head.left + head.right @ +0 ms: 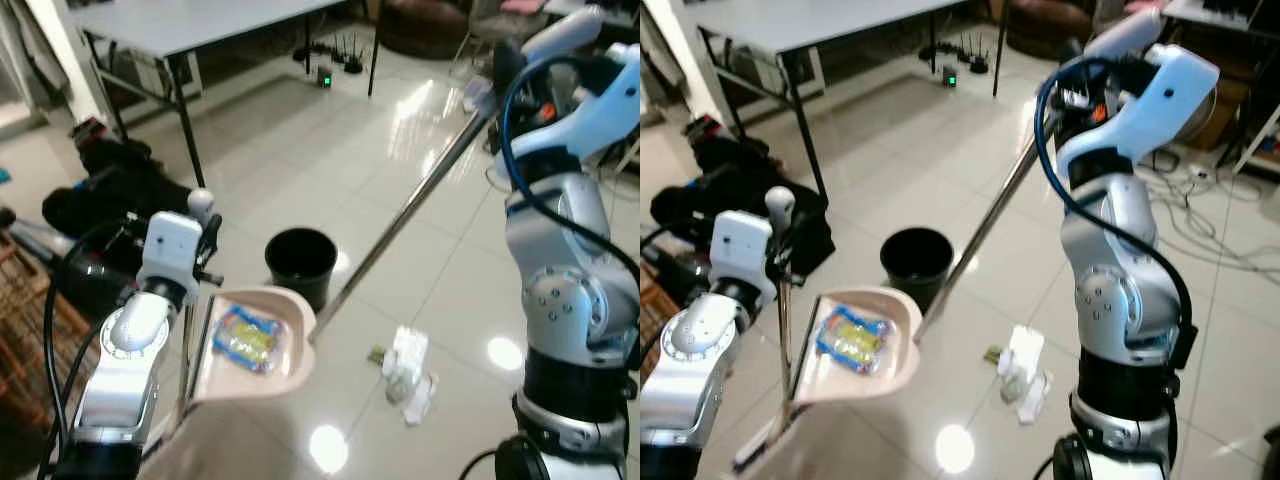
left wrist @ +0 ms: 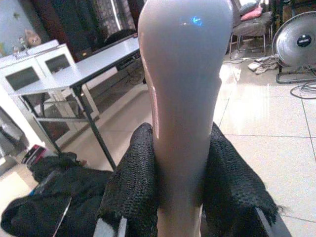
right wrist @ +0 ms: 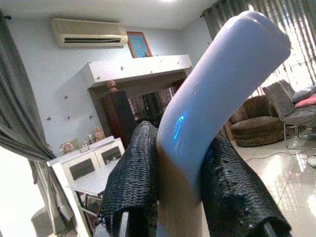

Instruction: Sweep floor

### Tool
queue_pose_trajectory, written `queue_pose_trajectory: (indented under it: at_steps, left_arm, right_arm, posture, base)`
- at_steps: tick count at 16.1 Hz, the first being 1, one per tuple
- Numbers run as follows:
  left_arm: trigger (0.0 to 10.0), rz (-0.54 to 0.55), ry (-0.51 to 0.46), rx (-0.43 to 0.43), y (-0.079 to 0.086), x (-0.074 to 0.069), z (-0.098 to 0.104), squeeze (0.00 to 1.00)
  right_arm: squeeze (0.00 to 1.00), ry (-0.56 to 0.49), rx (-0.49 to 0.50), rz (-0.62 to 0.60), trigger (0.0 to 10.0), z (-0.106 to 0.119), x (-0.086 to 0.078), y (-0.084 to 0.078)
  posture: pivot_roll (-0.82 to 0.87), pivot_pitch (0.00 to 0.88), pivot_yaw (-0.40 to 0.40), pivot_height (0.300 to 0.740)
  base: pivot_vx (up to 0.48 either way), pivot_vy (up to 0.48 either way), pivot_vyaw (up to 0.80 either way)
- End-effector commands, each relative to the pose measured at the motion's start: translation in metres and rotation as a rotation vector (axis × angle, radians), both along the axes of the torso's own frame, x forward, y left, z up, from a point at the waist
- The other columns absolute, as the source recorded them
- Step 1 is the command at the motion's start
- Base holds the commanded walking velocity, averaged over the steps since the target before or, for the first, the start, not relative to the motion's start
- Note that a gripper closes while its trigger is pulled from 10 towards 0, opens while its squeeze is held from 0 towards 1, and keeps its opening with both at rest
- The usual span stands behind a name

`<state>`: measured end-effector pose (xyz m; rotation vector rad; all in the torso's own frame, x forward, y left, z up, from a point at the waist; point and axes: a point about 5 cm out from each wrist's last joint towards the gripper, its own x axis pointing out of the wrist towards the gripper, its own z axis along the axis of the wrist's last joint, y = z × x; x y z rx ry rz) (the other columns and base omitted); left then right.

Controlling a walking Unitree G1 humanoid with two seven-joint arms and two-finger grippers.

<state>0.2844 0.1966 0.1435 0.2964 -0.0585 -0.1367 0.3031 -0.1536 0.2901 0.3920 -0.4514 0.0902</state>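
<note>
Glossy tile floor (image 1: 300, 150), table (image 1: 180, 25) behind; left jaws clamp broom handle (image 2: 182, 98), right jaws dustpan handle (image 3: 212, 98).

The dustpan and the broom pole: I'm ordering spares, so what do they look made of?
The dustpan looks like moulded beige plastic, smooth and slightly glossy with rounded edges. The broom pole seems to be metal, thin, straight and silvery with a dull sheen, though coated plastic can't be excluded.

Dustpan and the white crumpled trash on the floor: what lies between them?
In the left eye view, the dustpan pole's lower end joins the dustpan at its right side; then bare tile and a small scrap beside the white trash.
</note>
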Motion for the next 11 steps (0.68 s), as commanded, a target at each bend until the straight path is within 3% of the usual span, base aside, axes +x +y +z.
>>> queue_pose_trajectory:
  at_steps: [1,11]
  left_arm:
    - [10.0,-0.025,-0.034,0.000,-0.007,0.001,0.006,0.00]
    - [10.0,-0.026,-0.033,0.001,-0.007,0.003,0.006,0.00]
  right_arm:
    - [0.00,-0.027,0.009,-0.055,10.0,0.006,-0.002,-0.013]
    - [0.00,-0.056,-0.013,-0.108,10.0,0.008,-0.001,-0.023]
  posture:
    - [0.04,0.000,-0.011,0.740]
    - [0.03,0.000,-0.002,0.740]
  base:
    - [0.364,0.000,0.00]
    - [0.371,0.000,0.00]
